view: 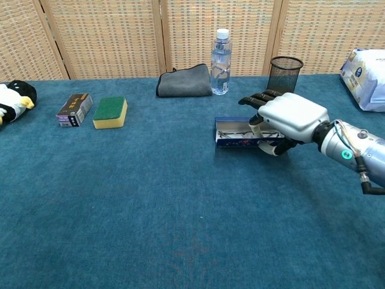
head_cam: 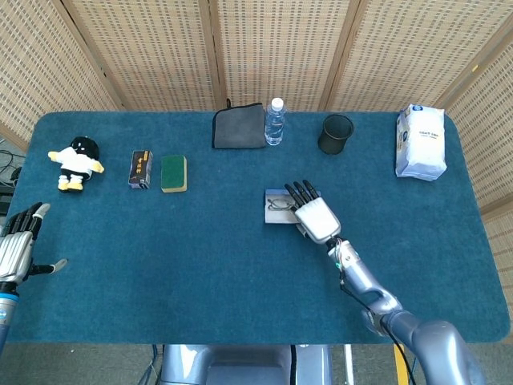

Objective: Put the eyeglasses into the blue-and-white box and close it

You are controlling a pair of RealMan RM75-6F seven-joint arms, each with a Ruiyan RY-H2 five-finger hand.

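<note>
Mid-surface: blue-and-white box point(view: 243, 133), open, long axis left-right, eyeglasses point(head_cam: 280, 204) inside. Right hand point(view: 287, 118) over its right end, fingers point(head_cam: 303, 191) extended, holding nothing. Left hand point(head_cam: 20, 241) well apart, spread.

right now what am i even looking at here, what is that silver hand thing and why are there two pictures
It is a two-armed robot with human-like hands, steered remotely by a person. One picture looks down from its head, the other forward from its chest. Its right hand rests over the right end of a small open blue-and-white box with eyeglasses inside; whether it grips the box is unclear. Its left hand waits at the table edge, open, holding nothing. Also on the blue table: a plush toy, a small dark box, a sponge, a grey cloth, a water bottle, a black mesh cup and a white packet.
</note>
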